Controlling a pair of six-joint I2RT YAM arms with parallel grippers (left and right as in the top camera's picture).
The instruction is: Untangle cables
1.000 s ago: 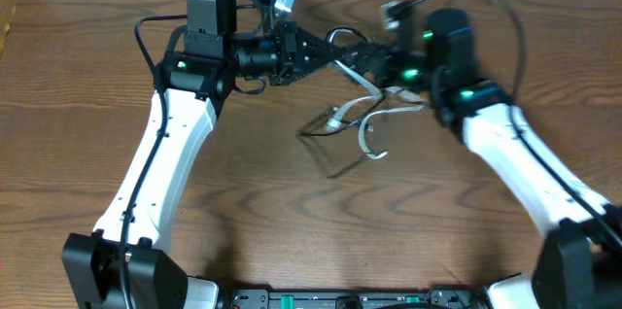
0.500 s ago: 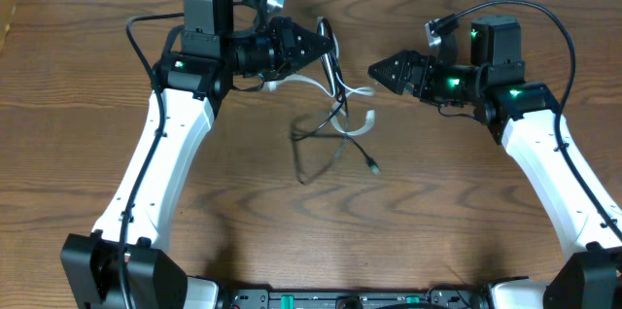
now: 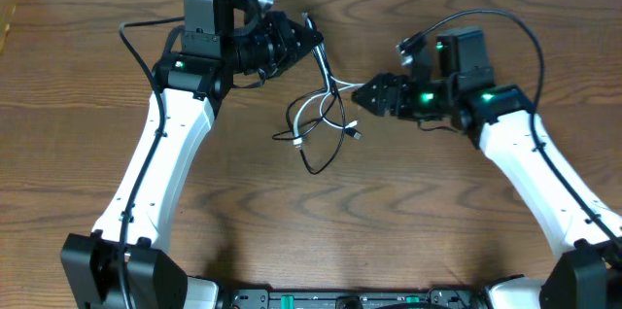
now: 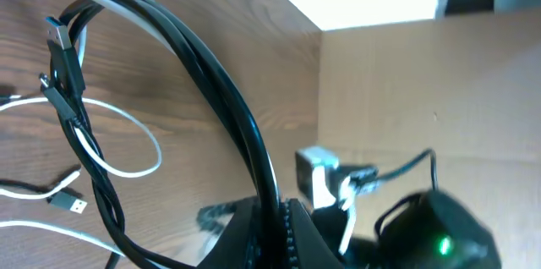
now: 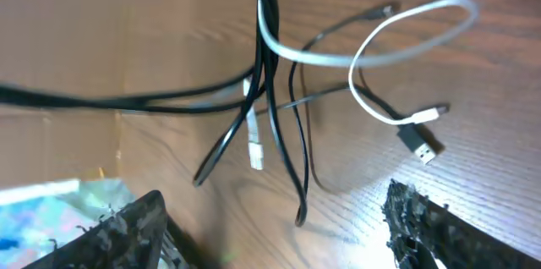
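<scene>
We see left gripper (image 3: 313, 42) clamped on cables (image 4: 243, 117); right gripper (image 3: 358, 95) spread wide, empty, just beside cables.

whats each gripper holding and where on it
Left gripper pinches the black cable and white cable bunched together mid-length; right gripper is open, holding nothing.

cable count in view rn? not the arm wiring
2. Black cable: pinched in the left hand, hanging in loops to the table. White cable: tangled through it, looping near the open right hand. Overlaps may hide more.
</scene>
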